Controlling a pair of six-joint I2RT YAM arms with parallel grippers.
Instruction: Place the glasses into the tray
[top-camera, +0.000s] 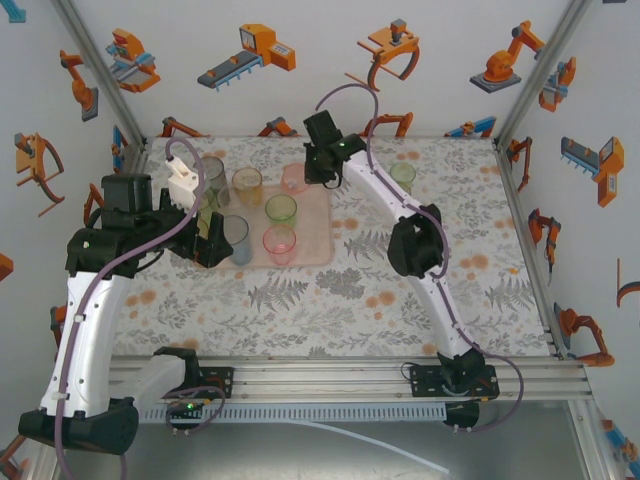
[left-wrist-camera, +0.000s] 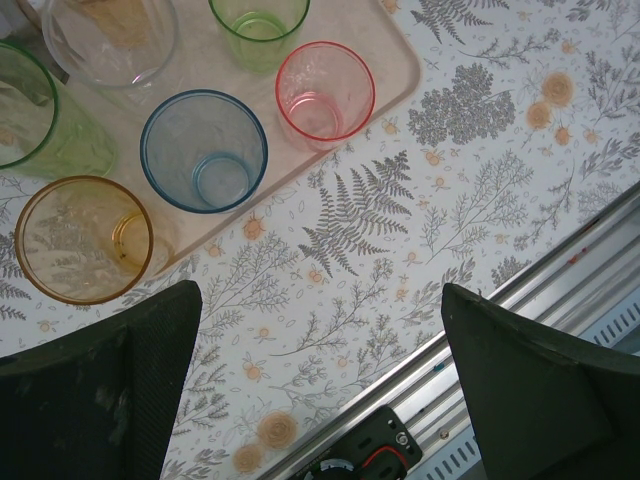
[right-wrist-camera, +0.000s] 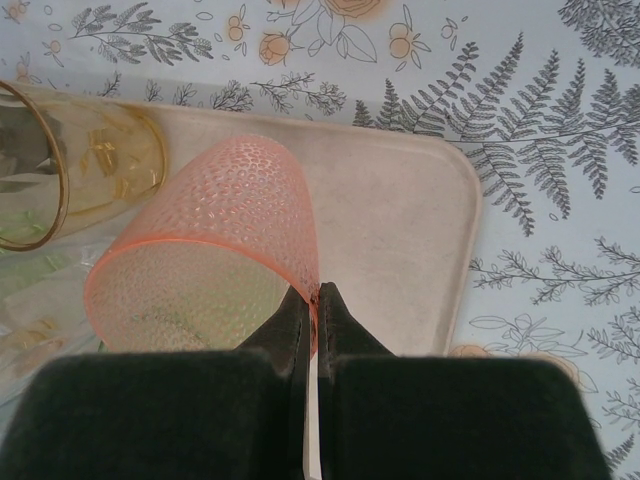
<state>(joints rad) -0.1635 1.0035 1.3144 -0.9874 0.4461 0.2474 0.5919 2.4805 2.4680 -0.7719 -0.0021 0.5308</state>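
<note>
1. The right gripper (right-wrist-camera: 312, 320) is clamped on the rim of a pink glass (right-wrist-camera: 220, 240), one finger inside the wall and one outside. It holds the glass tilted over a corner of the tray (right-wrist-camera: 400, 220). Whether the glass's base touches the tray cannot be told.
2. Just beside the held glass, an amber glass (right-wrist-camera: 90, 170) is over the same end of the tray.
3. Seen from above, the tray lies left of centre on the fern-patterned table (top-camera: 330, 300), with the right arm reaching across to its far edge.
4. The left gripper (left-wrist-camera: 320, 400) hangs over the table near another corner of the tray, jaws spread wide and holding nothing (its two dark fingers frame the bottom of the left wrist view).
5. Ahead of it, upright on the tray, stand a blue glass (left-wrist-camera: 204, 150), a second pink glass (left-wrist-camera: 325, 90), a green glass (left-wrist-camera: 258, 25) and a clear glass (left-wrist-camera: 110, 40).
6. Another amber glass (left-wrist-camera: 85, 240) stands at the tray's rim; whether it is on the tray or just off it cannot be told.
7. A lone green glass (top-camera: 402, 176) stands on the table, well apart from the tray, on the right.
</note>
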